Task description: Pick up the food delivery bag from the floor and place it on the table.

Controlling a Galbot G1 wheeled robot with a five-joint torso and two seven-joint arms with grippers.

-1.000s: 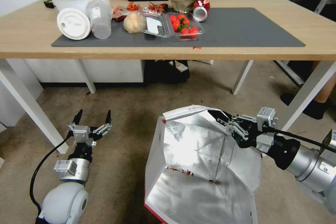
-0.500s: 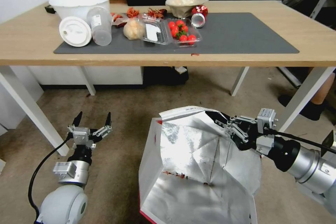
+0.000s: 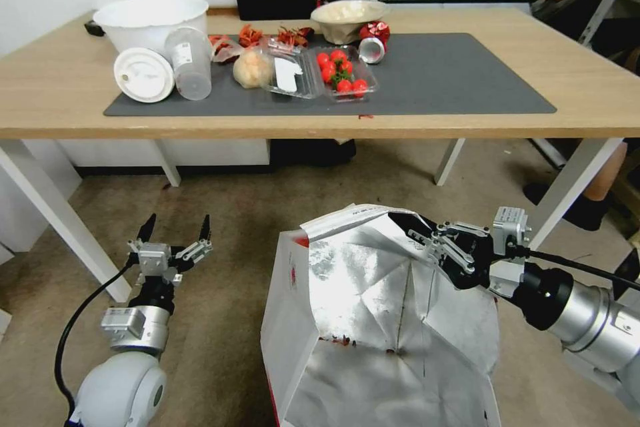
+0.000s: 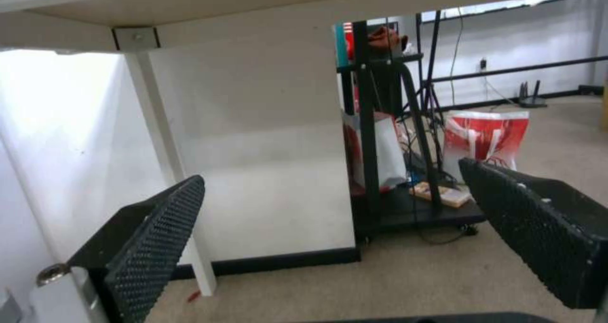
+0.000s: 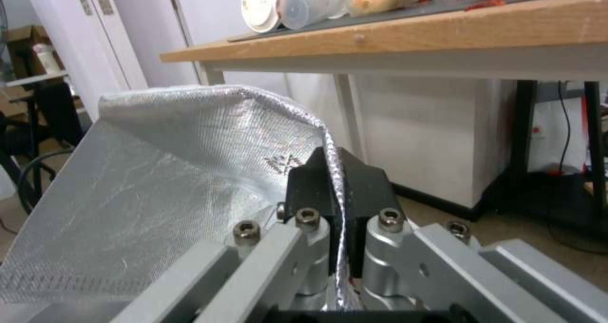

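Observation:
The food delivery bag [image 3: 373, 320] hangs open in front of me, its silver foil lining facing up and a white outer side with a small red logo on its left. My right gripper [image 3: 408, 221] is shut on the bag's upper rim; in the right wrist view the foil edge [image 5: 190, 171] runs pinched between the two black fingers [image 5: 310, 180]. The left gripper [image 3: 175, 228] stands open and empty low over the floor [image 3: 227, 213], left of the bag. The light-wood table [image 3: 587, 100] with its dark grey mat [image 3: 460, 80] stretches across the far side.
On the mat's left half lie a white bowl [image 3: 150, 17], a lid, a clear cup [image 3: 190, 63], a tomato box [image 3: 343, 73], a beige bowl and a can. White angled table legs [image 3: 60, 220] stand left and right. A person's foot [image 3: 587, 210] is beyond the right leg.
The view has shifted so the table sits lower in the picture. The bag has swung in the right gripper's hold, showing more of its white outer side. The left arm has not moved.

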